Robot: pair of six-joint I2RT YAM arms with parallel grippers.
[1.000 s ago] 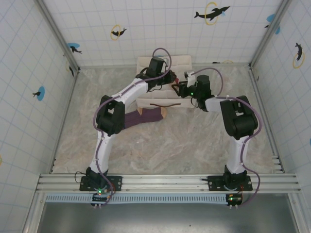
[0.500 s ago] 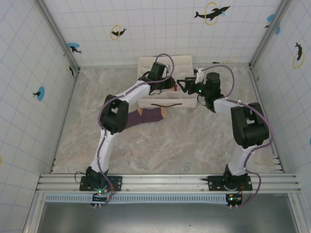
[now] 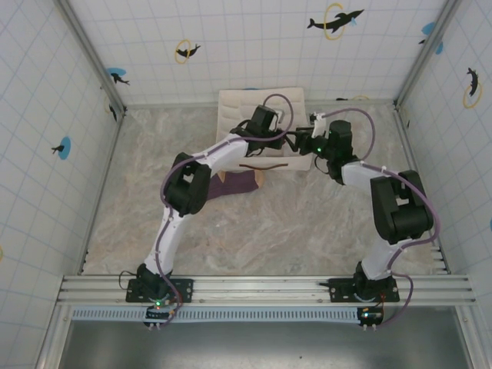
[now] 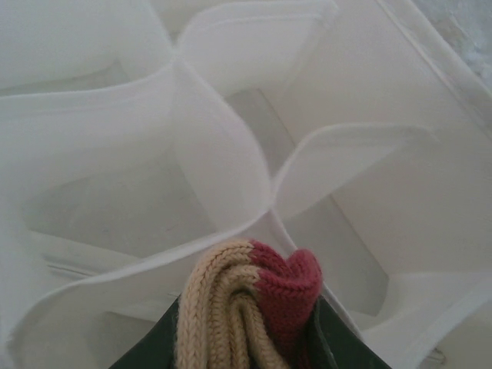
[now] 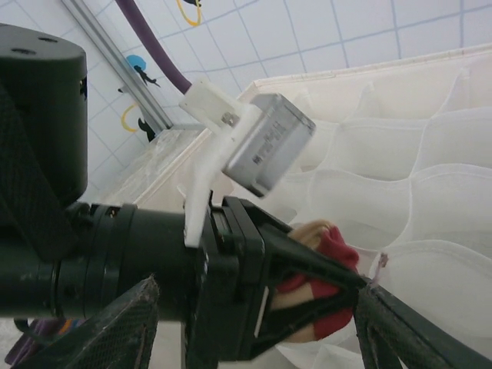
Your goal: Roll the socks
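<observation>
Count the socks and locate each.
2. The beige sock, rolled, sits in the left gripper above the organiser box; the purple sock lies on the table near the box, partly under the left arm.

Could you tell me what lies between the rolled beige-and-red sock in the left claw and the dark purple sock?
The front wall of the white fabric organiser box stands between them, as the top view shows.

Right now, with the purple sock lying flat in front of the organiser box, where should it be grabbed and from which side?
I'd pinch the purple sock at its right end, beside the tan patch, coming straight down from above. It lies flat, so only a top pinch gathers fabric; the left arm's elbow covers its other end and the organiser box stands right behind it.
</observation>
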